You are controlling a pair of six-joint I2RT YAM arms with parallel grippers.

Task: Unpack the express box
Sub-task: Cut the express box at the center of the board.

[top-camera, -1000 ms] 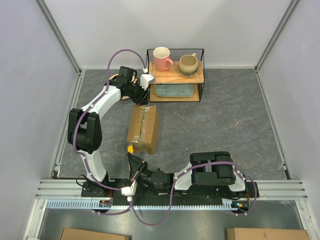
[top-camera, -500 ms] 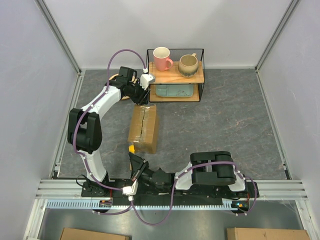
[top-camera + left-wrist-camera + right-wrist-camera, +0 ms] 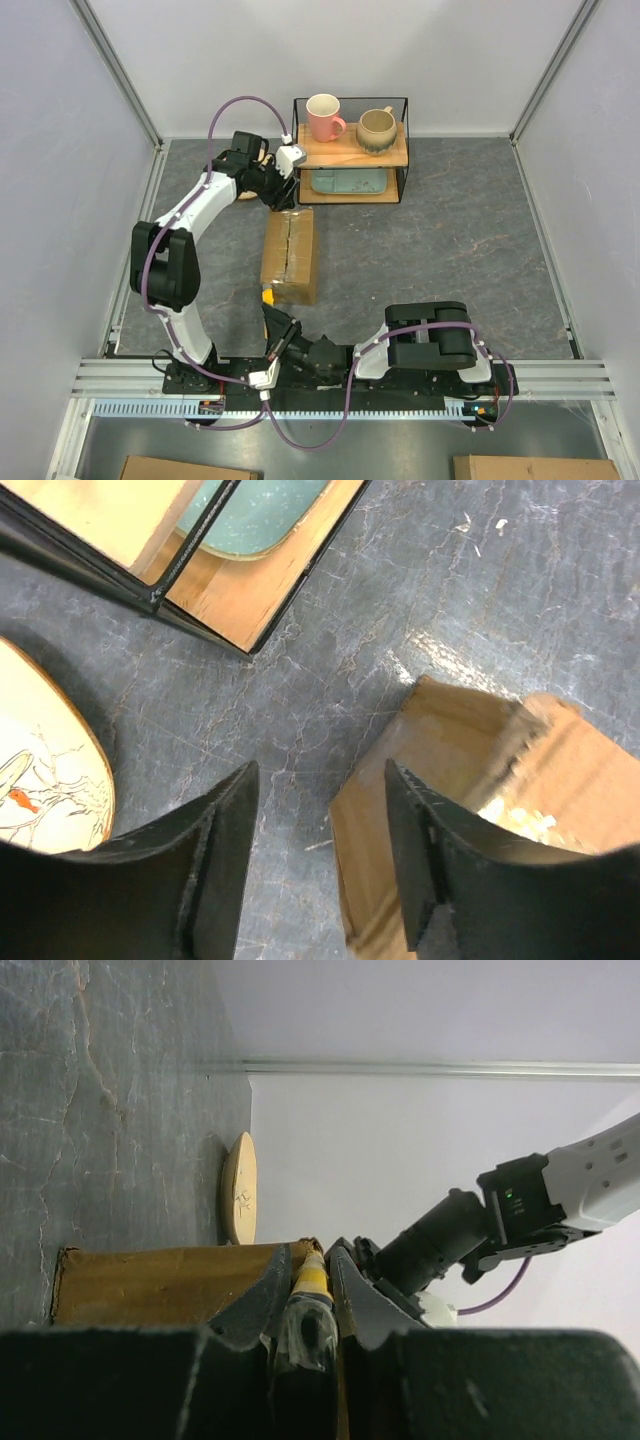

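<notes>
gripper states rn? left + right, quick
Left gripper: open, holding nothing, at the end of the express box.
Right gripper: closed on a yellow tool.

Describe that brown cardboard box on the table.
The express box is an oblong brown cardboard carton, taped along its top seam, lying flat on the grey table and pointing away from the arms. The open left gripper hovers at its far corner; the right gripper holds a yellow-tipped tool at its near end.
</notes>
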